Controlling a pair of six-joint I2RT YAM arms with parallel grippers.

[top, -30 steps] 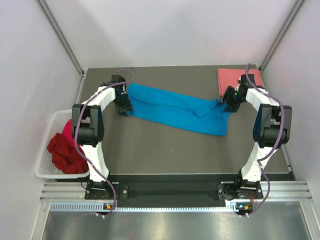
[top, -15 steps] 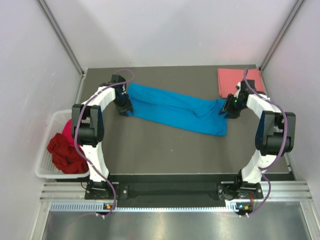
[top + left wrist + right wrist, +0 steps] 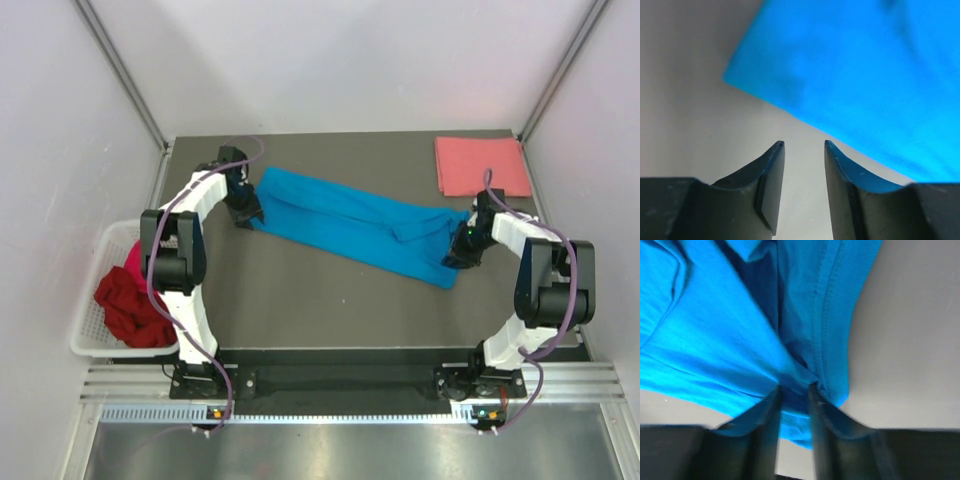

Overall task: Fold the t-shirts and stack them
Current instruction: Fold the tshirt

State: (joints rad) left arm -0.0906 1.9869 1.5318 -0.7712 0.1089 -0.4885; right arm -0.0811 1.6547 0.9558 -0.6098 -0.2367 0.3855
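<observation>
The bright blue t-shirt [image 3: 350, 225] lies stretched slantwise across the table, from back left to near right. My left gripper [image 3: 247, 213] sits at its left end; in the left wrist view the gripper [image 3: 802, 143] is open over bare table, with the blue cloth [image 3: 865, 75] just ahead and to the right. My right gripper [image 3: 458, 255] is at the shirt's right end. In the right wrist view this gripper [image 3: 795, 386] is slightly open at a bunched fold of blue cloth [image 3: 725, 330] beside a ribbed hem. A folded salmon pink t-shirt [image 3: 480, 165] lies at the back right corner.
A white lattice basket [image 3: 88, 345] hangs off the table's left edge, holding a crumpled dark red shirt [image 3: 130, 305] and a bit of magenta cloth [image 3: 136, 258]. White walls close in the back and both sides. A metal rail runs along the near edge.
My right gripper has moved from beside the pink shirt toward the near side and is now slightly open at the blue shirt's right end, which shifted with it. The left gripper has barely moved.
</observation>
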